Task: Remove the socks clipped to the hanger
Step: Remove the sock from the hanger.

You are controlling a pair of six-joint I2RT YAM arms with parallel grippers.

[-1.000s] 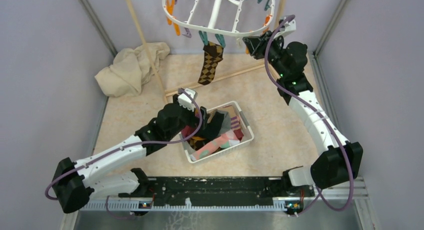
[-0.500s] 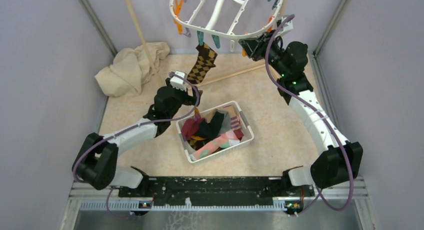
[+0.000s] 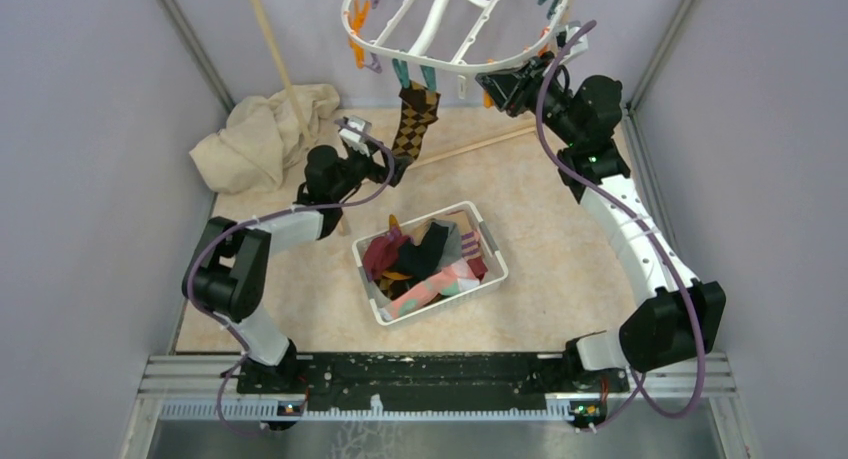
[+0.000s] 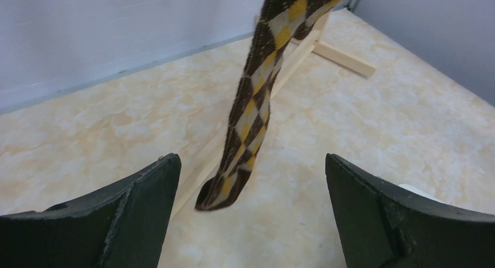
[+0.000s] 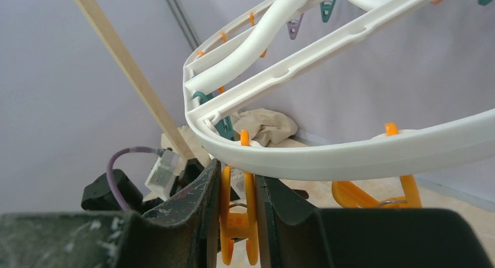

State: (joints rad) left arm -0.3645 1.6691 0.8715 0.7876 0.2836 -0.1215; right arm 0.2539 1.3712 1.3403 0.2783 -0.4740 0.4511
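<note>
One argyle sock (image 3: 415,119), brown and yellow, hung from the white hanger (image 3: 462,69), clipped by teal pegs (image 3: 414,76) at the near rim. From where I stood, the left gripper (image 3: 392,162) was reaching out beneath it with its jaws spread wide. In the left wrist view the sock's toe dangled between the two dark fingers (image 4: 146,192) and touched neither. The right gripper (image 3: 497,85) was raised to the hanger's right edge, and its jaws were pressed together on an orange peg (image 5: 236,221) hanging under the rim. Many other socks (image 3: 425,259), red, maroon, pink and grey, lay heaped in the white basket (image 3: 497,256) on the table between the arms. A beige cloth (image 3: 260,134) sat crumpled by a wooden pole (image 3: 278,59) at the far left.
</note>
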